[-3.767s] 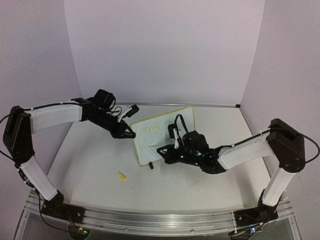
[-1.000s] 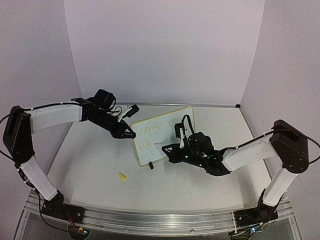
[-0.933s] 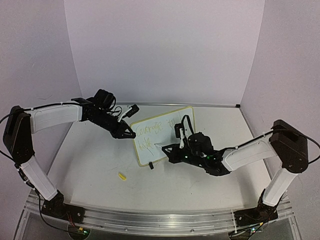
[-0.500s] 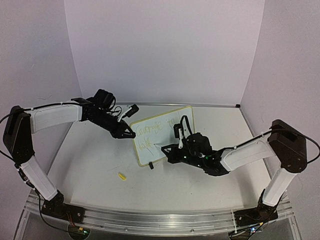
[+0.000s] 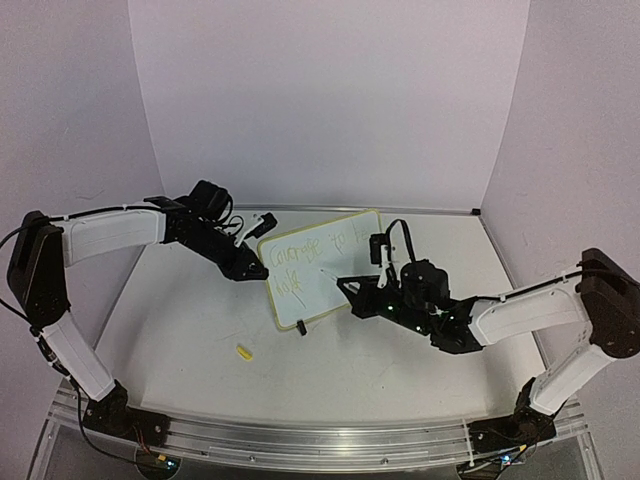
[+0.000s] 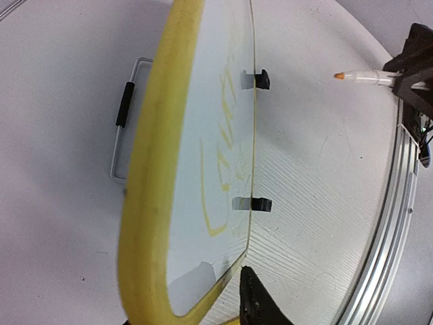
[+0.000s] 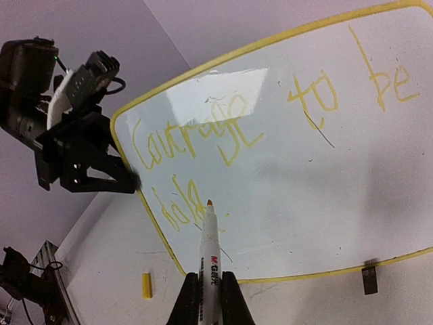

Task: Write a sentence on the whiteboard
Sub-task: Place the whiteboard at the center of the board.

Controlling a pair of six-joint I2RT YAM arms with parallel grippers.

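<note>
While the right gripper (image 7: 207,298), clamped on the marker (image 7: 209,250), hovers tip-first just short of the sentence (image 7: 237,128), second line, on the propped whiteboard (image 7: 325,189) ahead, left gripper (image 5: 253,269) sits at the board's left edge, grip undeterminable.

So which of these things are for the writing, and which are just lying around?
For the writing:
whiteboard
sentence on it
marker, held in the right gripper
left gripper, at the board's edge
wire loop behind the board

Just lying around:
small yellow piece on the table
</note>
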